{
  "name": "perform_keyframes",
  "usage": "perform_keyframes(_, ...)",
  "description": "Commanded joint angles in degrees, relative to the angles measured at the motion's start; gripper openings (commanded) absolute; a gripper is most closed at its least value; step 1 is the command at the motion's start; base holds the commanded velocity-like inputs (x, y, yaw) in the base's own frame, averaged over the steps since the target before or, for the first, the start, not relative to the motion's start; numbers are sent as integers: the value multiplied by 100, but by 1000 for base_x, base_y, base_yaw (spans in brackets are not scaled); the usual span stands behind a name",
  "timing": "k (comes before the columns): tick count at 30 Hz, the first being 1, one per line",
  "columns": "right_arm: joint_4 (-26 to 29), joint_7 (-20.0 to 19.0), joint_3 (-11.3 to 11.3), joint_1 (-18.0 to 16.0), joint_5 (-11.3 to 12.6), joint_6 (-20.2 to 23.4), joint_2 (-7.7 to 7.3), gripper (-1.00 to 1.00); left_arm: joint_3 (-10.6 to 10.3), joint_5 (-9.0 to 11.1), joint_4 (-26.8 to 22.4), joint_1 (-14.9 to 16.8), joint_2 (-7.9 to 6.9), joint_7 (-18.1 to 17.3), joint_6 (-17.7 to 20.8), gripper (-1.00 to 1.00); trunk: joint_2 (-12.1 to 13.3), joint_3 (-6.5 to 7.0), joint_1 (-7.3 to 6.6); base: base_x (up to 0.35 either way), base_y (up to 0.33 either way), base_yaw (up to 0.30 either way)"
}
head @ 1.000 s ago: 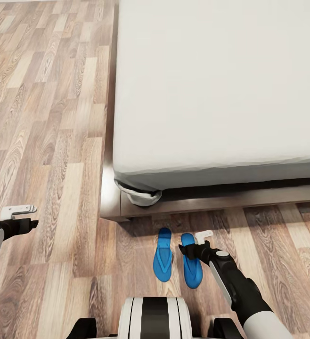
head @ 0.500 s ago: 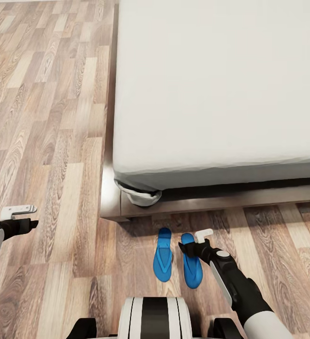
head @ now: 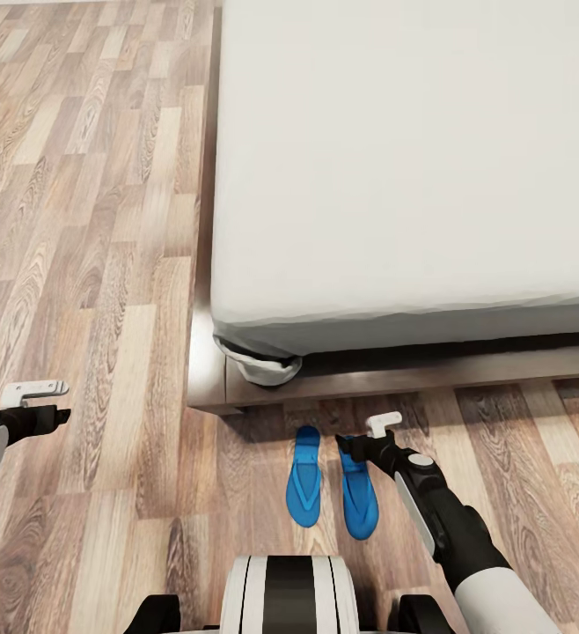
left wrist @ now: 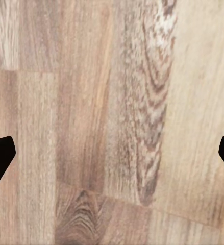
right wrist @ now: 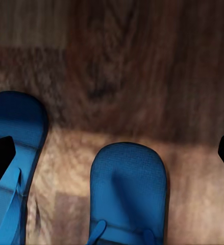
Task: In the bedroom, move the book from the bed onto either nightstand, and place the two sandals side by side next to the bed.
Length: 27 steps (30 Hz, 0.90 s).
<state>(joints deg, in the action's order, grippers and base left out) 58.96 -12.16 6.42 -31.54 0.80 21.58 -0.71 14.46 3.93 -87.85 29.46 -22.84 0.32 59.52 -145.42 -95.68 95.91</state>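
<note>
Two smooth blue oval sandals (head: 332, 485) lie on the wood-plank floor (head: 105, 264). The right claw (head: 360, 445) hangs wide open over one, holding nothing.

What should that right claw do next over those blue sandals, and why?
Probably lift away. The right claw hangs open above the right sandal, which lies flat beside the left sandal on the floor by the bed; nothing is held, so that step looks done.
</note>
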Motion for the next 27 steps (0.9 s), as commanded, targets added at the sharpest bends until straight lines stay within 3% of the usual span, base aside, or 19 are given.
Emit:
perform_keyframes(1, 9, -6, 8, -1, 8, 31, -4, 100, 5, 33, -4, 3, -1, 3, 26, 100, -1, -3, -1, 0, 0, 0)
perform_keyframes(20, 9, -8, 8, 6, 8, 33, -5, 100, 7, 34, -4, 5, -1, 3, 28, 100, -1, -3, -1, 0, 0, 0)
perform_keyframes(27, 14, 46, 36, 232, 8, 38, -73, 100, 41, -29, 106, -223, 160, 32, 26, 100, -1, -3, -1, 0, 0, 0)
